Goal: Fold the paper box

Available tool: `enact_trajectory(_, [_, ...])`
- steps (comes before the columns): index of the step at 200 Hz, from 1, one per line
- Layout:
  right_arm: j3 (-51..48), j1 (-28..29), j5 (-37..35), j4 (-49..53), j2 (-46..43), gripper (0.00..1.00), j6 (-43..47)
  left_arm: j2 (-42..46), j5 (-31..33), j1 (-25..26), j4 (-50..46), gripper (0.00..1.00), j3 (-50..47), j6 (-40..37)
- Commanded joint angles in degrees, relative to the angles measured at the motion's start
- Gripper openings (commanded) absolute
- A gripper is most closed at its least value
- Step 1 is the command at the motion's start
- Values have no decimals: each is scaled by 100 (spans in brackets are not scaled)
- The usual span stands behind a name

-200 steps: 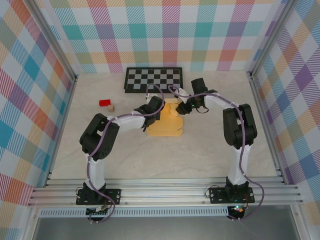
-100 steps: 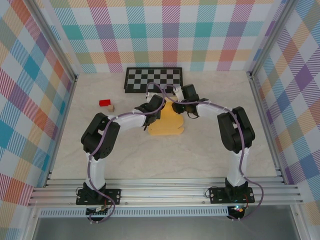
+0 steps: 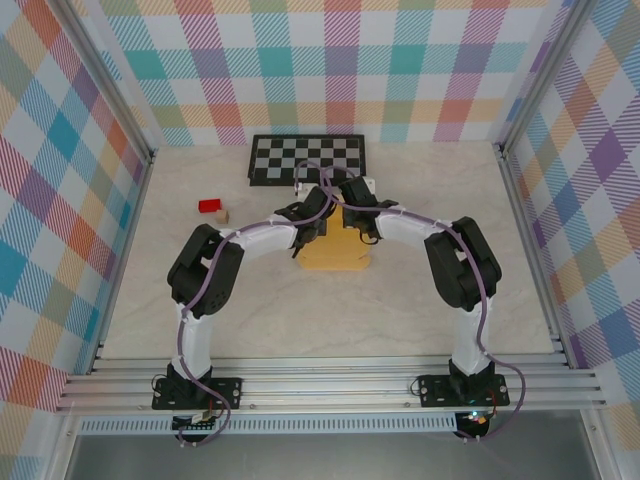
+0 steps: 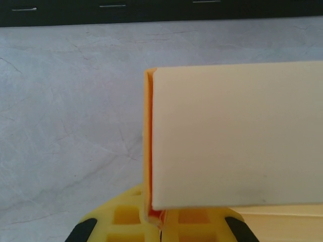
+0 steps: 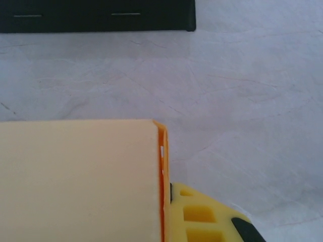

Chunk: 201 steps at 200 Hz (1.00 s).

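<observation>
Marbled table (image 3: 250,310) lies under both grippers, checkerboard (image 3: 307,158) beyond their tips. The paper box (image 3: 335,255) sits beneath them, one flap raised; left gripper (image 4: 160,224) pinches the flap's left edge, right gripper (image 5: 166,222) its right edge.

Top external: fixed, high above and behind the near edge of the table (image 3: 300,330), tilted down and forward as far as the plaid back wall (image 3: 340,70); the widest and farthest view. Left wrist: low and very close, facing the far side, with the paper box (image 4: 237,136) at right and the checkerboard (image 4: 161,12) edge along the top. Right wrist: equally low and close, facing likewise, with the paper box at lower left and the checkerboard edge at upper left. All three share the paper box, the checkerboard's near edge and the pale table between.
</observation>
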<state>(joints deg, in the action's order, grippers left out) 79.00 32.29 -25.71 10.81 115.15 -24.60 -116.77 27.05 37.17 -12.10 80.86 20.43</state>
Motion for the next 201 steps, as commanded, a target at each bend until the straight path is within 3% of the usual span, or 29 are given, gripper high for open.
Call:
enact_trajectory(1, [-44, -166, 267, 276, 79, 8, -730, -241, -427, 115, -795, 0, -61, 177])
enact_trajectory(16, [-264, -298, 1039, -216, -3, 14, -686, -284, -448, 115, -844, 0, -17, 199])
enact_trajectory(44, [-610, -450, 1616, -810, -177, 33, -366, -354, -438, 115, -860, 0, -7, 194])
enact_trajectory(61, [-691, -535, 1804, -990, -195, 36, -109, -383, -459, 115, -880, 0, 1, 198])
enact_trajectory(149, [-254, -689, 2099, -1473, 302, 33, 403, -344, -742, 115, -864, 0, -13, 203])
enact_trajectory(163, [-109, -681, 2114, -1387, 398, 25, 334, -336, -773, 115, -873, 0, -4, 212])
enact_trajectory(187, [159, -573, 1134, -540, 451, 6, -121, -354, -820, 111, -1013, 0, 110, 329])
enact_trajectory(201, [385, -449, 161, 224, 446, 4, -401, -379, -802, 115, -1143, 0, 237, 440])
